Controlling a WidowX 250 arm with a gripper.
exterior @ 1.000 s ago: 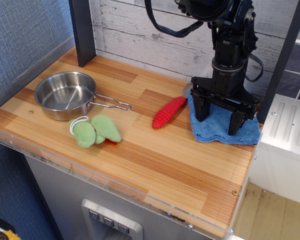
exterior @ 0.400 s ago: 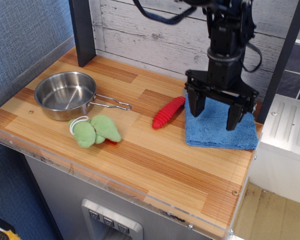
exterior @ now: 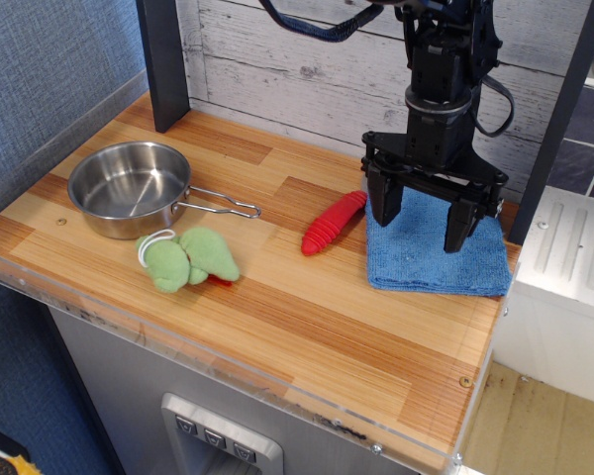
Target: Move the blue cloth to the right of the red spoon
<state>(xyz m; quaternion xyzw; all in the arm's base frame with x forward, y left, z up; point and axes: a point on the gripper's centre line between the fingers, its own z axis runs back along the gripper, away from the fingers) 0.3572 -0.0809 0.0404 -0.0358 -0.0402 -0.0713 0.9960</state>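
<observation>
Nearest, toward the lower left: a green plush toy lying on the striped wooden surface, with a round steel pan with a wire handle just behind it.

At centre frame: a slim, ribbed, bright red plastic spoon, lying at a slant.

Right of centre: a square turquoise-blue terry cloth, flat, just beside the spoon on its right side, seemingly already where the task wants it.

Likely to handle as light, soft and floppy; no risk of breakage, but prone to sagging, folding and dragging. Best pinched at a raised fold or near an edge, not on the flat middle.

Farthest, upper right: the black tool, spread wide open, holding nothing, poised over the cloth's far half.
</observation>
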